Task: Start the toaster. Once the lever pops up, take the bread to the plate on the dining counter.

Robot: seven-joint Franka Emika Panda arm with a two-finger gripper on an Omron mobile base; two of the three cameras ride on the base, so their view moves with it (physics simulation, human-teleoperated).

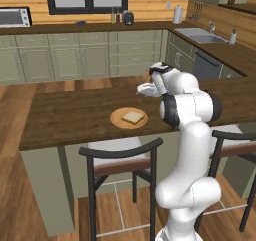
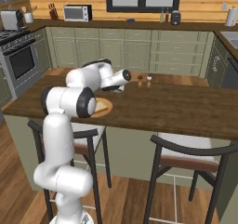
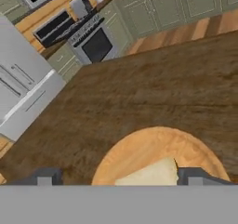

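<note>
Bread (image 1: 133, 117) lies flat on the tan-orange plate (image 1: 118, 120), which sits on the dark wood dining counter (image 1: 75, 115) toward its near edge, above a black-framed stool (image 1: 122, 157). Gripper (image 3: 120, 175) hangs above the counter to the right of the plate, fingers (image 3: 45, 177) spread wide with nothing between them, the bread free of any grasp. Further back on the counter two small shakers (image 2: 144, 81) stand together; the toaster (image 2: 12, 19) sits on the far kitchen counter near the stove (image 2: 21, 56).
</note>
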